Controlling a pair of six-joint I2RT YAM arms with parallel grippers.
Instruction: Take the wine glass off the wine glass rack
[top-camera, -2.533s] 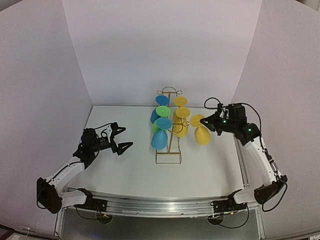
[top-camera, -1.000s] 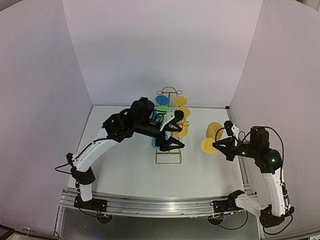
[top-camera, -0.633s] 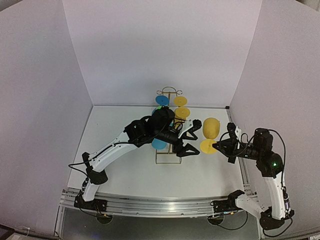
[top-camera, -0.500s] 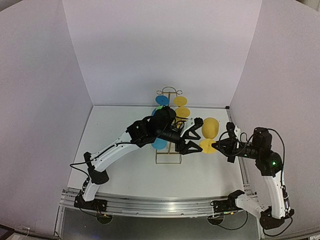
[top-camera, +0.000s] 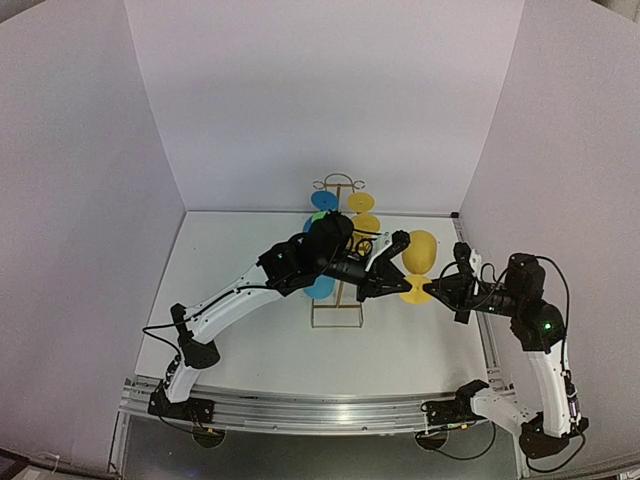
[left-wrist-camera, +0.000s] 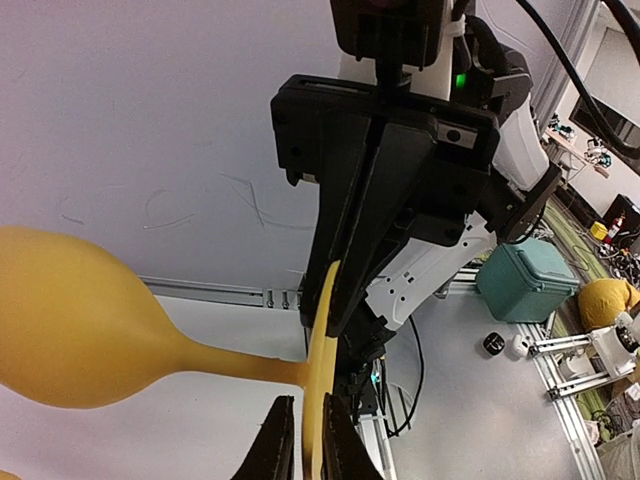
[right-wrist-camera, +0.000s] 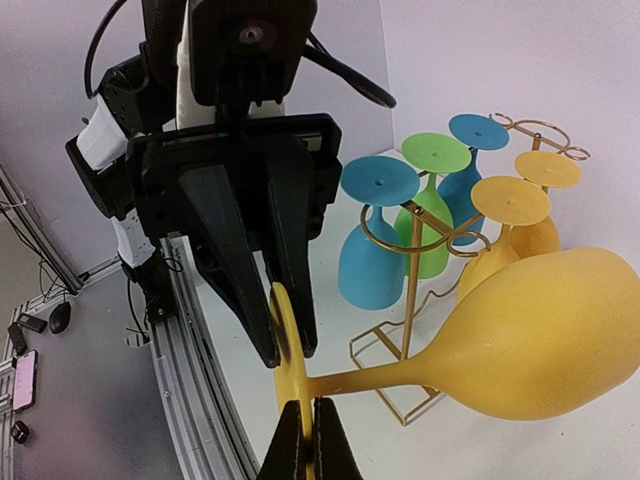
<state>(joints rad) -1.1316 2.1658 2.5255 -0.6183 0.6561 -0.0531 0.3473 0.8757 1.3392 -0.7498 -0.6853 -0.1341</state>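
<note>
wine glass (top-camera: 421, 252) is off the wine glass rack (right-wrist-camera: 410, 290), held in the air just right of it, lying roughly level with the bowl toward the back wall. The right gripper (right-wrist-camera: 305, 432) is clamped on the rim of the foot (right-wrist-camera: 285, 340). The left gripper (left-wrist-camera: 305, 448) straddles the opposite rim, fingers close on either side of the disc; can't tell whether it's actually biting. This reads as a right-to-left handover, mid-transfer. To do it cleanly, the left should seat deeper, toward the stem (left-wrist-camera: 240, 362), before closing, because a thin edge pinch with the bowl cantilevered out will want to pivot. The left needs a firm grip before the right lets go, with no gap where neither holds. The right should then back straight out along the disc plane, no twist. The left arm (top-camera: 240, 295) reaches across the rack and the other glasses (right-wrist-camera: 372, 268) hanging there, so it should withdraw up and away, not sweep through them.
</note>
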